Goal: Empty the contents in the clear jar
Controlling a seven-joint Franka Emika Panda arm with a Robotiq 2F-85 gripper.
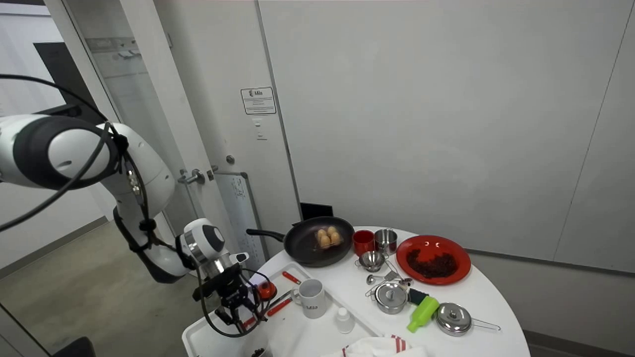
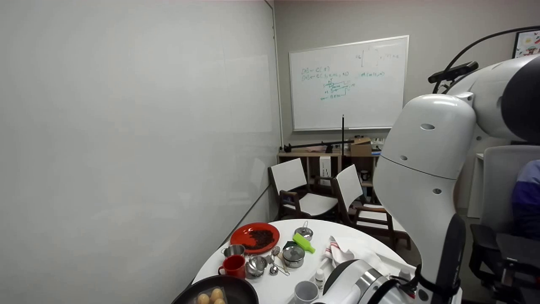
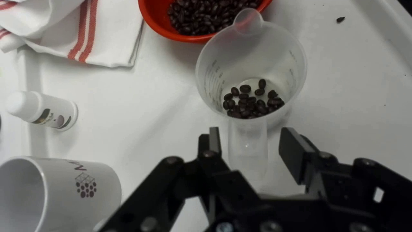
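In the wrist view the clear jar (image 3: 251,61), a translucent measuring cup with a spout, stands upright on the white tray. Dark beans (image 3: 249,104) cover part of its bottom. Its handle (image 3: 248,151) points back toward my gripper (image 3: 250,137). The fingers stand on either side of the handle, with a visible gap left and right, so the jaws are open around it without touching. In an exterior view my gripper (image 1: 244,322) is low over the tray, and part of the jar (image 1: 264,348) shows at the bottom edge.
Beyond the jar's spout sits a red bowl (image 3: 157,25) of dark beans. A white mug (image 3: 87,183), a small white bottle (image 3: 53,111) and a striped towel (image 3: 103,42) are to the left. Red-handled utensils (image 1: 279,307) lie by the arm. Farther off are a pan (image 1: 302,253) and red plate (image 1: 461,270).
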